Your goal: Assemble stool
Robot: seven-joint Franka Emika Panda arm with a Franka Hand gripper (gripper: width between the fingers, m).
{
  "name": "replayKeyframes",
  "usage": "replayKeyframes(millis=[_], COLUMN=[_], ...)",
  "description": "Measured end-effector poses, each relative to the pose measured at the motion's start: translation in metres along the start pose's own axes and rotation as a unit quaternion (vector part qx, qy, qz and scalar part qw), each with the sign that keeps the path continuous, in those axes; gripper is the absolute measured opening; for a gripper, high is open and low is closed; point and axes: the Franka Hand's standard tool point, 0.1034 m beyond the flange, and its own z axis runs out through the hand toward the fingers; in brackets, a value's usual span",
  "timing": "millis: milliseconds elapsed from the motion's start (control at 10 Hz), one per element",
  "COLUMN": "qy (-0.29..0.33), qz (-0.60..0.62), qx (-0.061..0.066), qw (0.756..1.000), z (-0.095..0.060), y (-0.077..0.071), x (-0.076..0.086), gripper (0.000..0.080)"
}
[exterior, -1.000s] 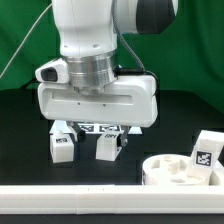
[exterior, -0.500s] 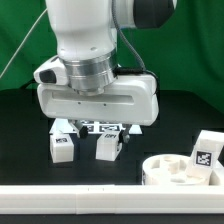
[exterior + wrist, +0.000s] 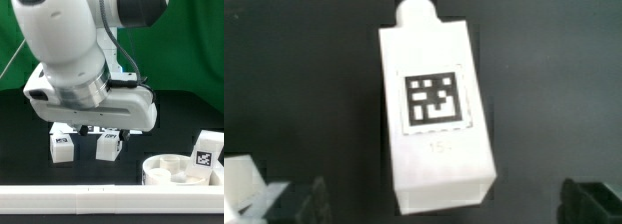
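Centring my wide-spread end effector [image 3: 446,202] over the tagged leg [image 3: 434,110], I should square both fingers [image 3: 598,202] to its long sides before closing.

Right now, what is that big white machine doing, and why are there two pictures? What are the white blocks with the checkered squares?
The big white machine is a robot arm, and its job is to build a small stool. One picture comes from a camera standing off to the side. There, on the black table, you can see the round seat with holes, blocky legs and a long white rail in front. The other picture comes from a camera on the arm's wrist. It shows one leg lying on the table, with a black-and-white tag on it. The dark bits at the corners are the fingers of the gripper. They are wide open, so nothing is held.
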Motion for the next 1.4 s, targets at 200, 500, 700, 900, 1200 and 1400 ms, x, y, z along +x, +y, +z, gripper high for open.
replayKeyframes(millis=[200, 500, 700, 900, 1200, 1400], qy=[-0.054, -0.133, -0.149, -0.136, -0.12, -0.12], qz=[-0.002, -0.001, -0.004, -0.006, -0.005, -0.005], qx=[-0.007, -0.014, -0.017, -0.019, -0.021, -0.022], qw=[0.999, 0.991, 0.989, 0.991, 0.993, 0.993], z=[0.008, 0.015, 0.026, 0.03, 0.037, 0.037], y=[-0.001, 0.004, 0.003, -0.001, -0.001, -0.002], x=[-0.005, -0.007, -0.007, -0.002, 0.001, 0.001], gripper=[0.0649, 0.0649, 0.0649, 0.0649, 0.0649, 0.0649])
